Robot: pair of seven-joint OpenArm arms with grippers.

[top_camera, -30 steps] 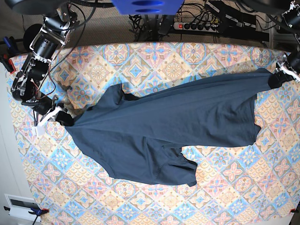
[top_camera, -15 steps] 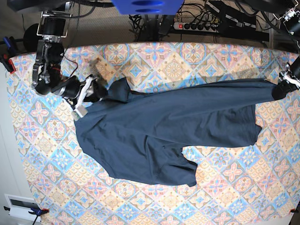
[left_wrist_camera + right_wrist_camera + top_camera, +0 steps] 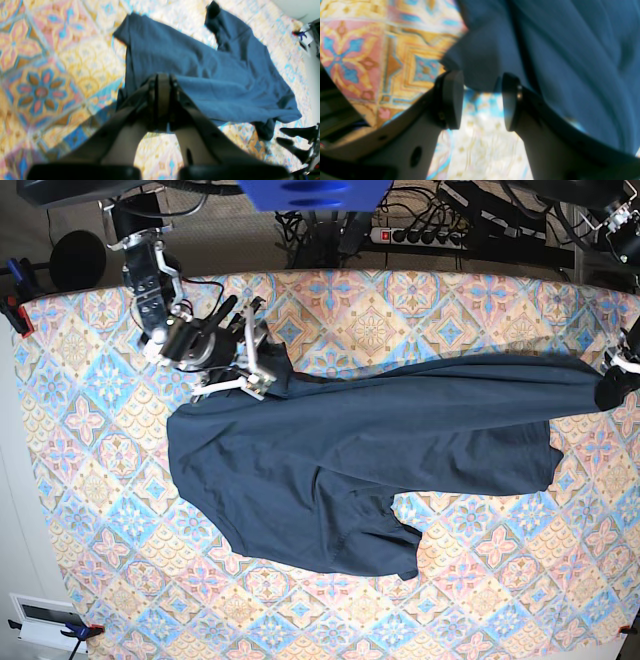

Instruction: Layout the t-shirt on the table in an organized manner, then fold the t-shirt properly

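The dark navy t-shirt (image 3: 380, 450) lies spread across the middle of the patterned table (image 3: 450, 310), stretched toward the right edge, with folds at its lower middle. My left gripper (image 3: 612, 387) is shut on the shirt's right corner; in the left wrist view the closed gripper (image 3: 162, 82) pinches the fabric (image 3: 225, 75). My right gripper (image 3: 255, 345) is open at the shirt's upper left, by the sleeve. In the right wrist view the open gripper (image 3: 481, 100) has the shirt's edge (image 3: 570, 50) just beyond its pads (image 3: 452, 100), over the tablecloth (image 3: 370, 50).
A power strip with cables (image 3: 420, 232) runs behind the table's far edge. A blue part (image 3: 315, 192) hangs at the top centre. A red clamp (image 3: 20, 315) grips the left table corner. A white box (image 3: 40, 620) sits off the lower left.
My right gripper has let go of the shirt's left corner and moved up and right to the sleeve, now open. My left gripper has drawn the shirt's corner slightly further right.
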